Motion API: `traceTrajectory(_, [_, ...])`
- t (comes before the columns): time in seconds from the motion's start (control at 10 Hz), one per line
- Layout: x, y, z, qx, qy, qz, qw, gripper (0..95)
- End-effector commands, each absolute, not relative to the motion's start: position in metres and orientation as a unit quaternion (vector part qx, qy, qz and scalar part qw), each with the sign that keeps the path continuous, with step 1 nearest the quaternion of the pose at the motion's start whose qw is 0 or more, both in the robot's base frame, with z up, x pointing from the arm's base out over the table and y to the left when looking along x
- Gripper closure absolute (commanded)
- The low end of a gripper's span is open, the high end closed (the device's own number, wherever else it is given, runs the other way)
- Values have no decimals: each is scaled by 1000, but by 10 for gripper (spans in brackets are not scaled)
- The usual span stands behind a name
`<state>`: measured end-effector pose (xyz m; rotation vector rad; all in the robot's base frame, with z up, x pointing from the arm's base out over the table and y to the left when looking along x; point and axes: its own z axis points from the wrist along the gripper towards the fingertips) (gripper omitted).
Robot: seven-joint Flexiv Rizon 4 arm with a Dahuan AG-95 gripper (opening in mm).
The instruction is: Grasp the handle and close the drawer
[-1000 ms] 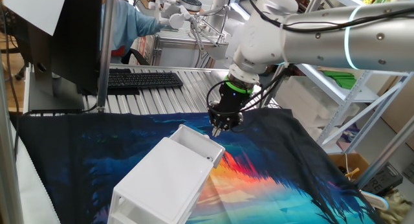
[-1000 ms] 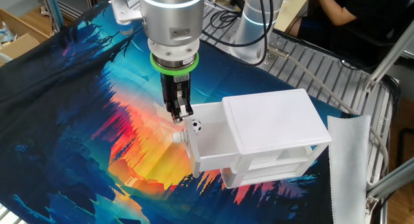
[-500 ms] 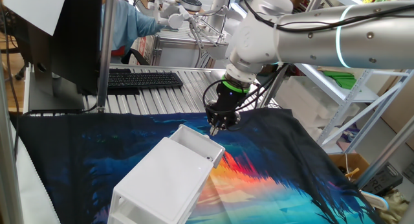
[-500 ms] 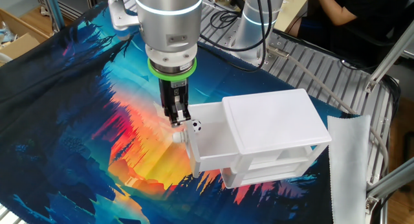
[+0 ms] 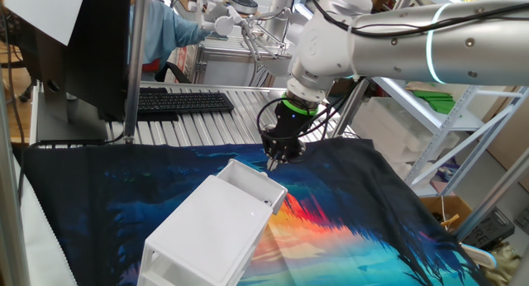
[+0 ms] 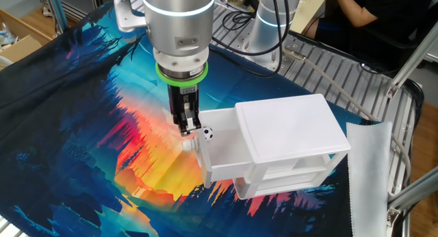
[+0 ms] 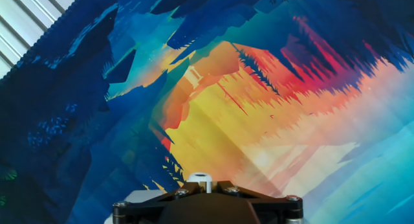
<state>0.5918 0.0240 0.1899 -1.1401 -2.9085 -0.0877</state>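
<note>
From my station, the gripper has its two dark fingers pressed together with no gap I can make out, and nothing is held between them. The tips point straight down and hover just above the front wall of the drawer, close to the small white handle knob that sticks out from that wall. I can't say whether the tips touch anything. In one fixed view the gripper hangs right at the far end of the drawer.

The drawer stands pulled out of the white cabinet, its shallow tray open to the top, and a small white ball with dark spots lies inside near the front wall. In the hand view I see the handle at the bottom edge, just above the dark gripper body, over the colourful cloth. That cloth covers the table under the cabinet.
</note>
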Motion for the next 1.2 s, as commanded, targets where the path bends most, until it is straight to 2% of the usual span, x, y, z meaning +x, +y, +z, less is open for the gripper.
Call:
traceTrajectory(0.1, [592,25,188,-369,-929,-28,6,760])
traceTrajectory(1.2, [595,29,178,-374,-927,-24,4,760])
